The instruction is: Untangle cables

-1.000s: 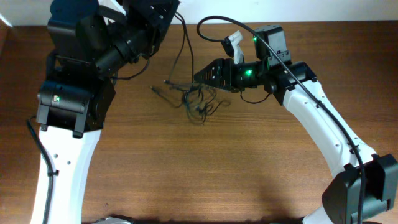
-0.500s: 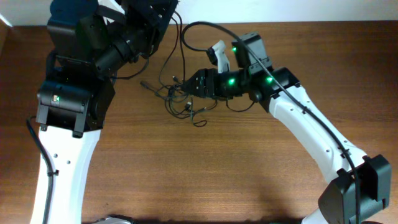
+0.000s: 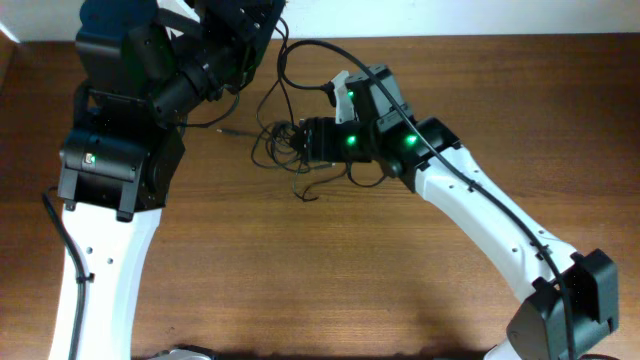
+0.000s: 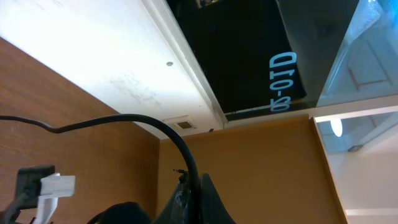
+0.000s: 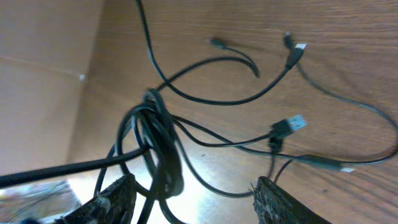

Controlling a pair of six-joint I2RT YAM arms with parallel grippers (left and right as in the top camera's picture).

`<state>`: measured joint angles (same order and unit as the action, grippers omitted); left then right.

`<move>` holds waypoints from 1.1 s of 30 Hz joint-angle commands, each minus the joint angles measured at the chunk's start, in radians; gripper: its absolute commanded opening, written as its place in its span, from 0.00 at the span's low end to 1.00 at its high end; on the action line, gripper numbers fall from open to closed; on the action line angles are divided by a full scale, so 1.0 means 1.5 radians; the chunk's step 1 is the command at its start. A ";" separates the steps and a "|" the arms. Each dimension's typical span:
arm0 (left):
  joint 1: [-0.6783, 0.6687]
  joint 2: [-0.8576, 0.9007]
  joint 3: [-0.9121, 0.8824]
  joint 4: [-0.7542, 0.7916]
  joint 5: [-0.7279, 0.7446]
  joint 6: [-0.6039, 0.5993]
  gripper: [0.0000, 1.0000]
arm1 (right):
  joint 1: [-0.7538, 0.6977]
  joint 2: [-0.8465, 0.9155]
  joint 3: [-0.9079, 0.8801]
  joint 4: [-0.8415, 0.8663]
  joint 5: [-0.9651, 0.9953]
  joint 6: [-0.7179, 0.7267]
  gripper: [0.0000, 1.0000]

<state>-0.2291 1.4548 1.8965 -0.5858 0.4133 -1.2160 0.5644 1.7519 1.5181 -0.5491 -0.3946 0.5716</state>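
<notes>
Overhead: the cables [image 3: 272,148] hang in a loose knot above the wooden table [image 3: 350,285], in the upper middle of the frame; one strand climbs from the knot toward the top edge, where the left gripper [image 3: 262,15] sits among the dark bulk of the left arm [image 3: 110,170]; the right arm [image 3: 480,200] reaches in from the lower right, and the right gripper [image 3: 300,140] is at the knot's right edge, its tip among the loops; a few loose ends trail out to the left and below the knot.

Left wrist: the left gripper [image 4: 189,186] shows at the bottom centre, its jaws clenched together on a single black strand of the cables [image 4: 143,121], which arcs away to the left edge; behind it are a white ledge [image 4: 93,50] and a black panel [image 4: 249,56] with pale lettering.

Right wrist: the right gripper [image 5: 196,190] stands released, its fingers [image 5: 115,196] far apart at the bottom corners; a thick bundle of the cables [image 5: 163,140] hangs between them, close to the left-hand finger, not pinched; thinner strands hang above the table [image 5: 348,74] to the right, one ending in a blue-tipped plug [image 5: 289,124].
</notes>
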 commanded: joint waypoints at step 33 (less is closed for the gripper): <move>0.270 -0.006 0.013 -0.193 -0.024 0.029 0.00 | -0.315 0.061 -0.005 -0.201 0.207 0.006 0.04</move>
<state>0.0628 1.4895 1.8801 -0.8917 0.4808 -1.1946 0.2031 1.8221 1.5356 -0.8146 -0.2398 0.5415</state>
